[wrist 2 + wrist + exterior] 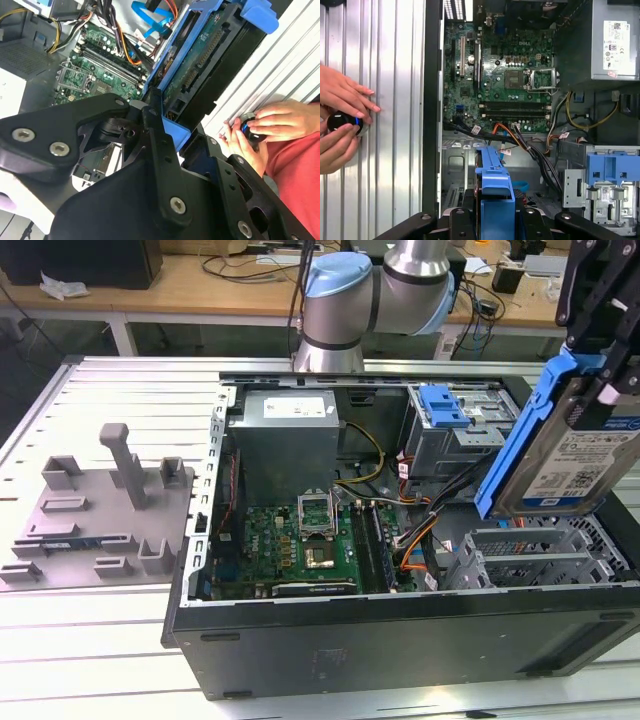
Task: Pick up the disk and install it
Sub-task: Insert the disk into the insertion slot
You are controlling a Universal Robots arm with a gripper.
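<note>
Here the disk (572, 455) is held aloft at the exterior view's right, tilted on edge above the silver drive cage (530, 558) of the open computer case (400, 645). The gripper (592, 352) is closed onto the disk's upper end, over its blue bracket (495, 192). If lowered at this tilt, the bracket could be jammed against the cage rails, or the orange cables (418, 545) just beside the cage could be snagged. A person's hands (340, 125) are seen on the slatted table (395, 150) near the case wall and could be struck by an outward swing.
</note>
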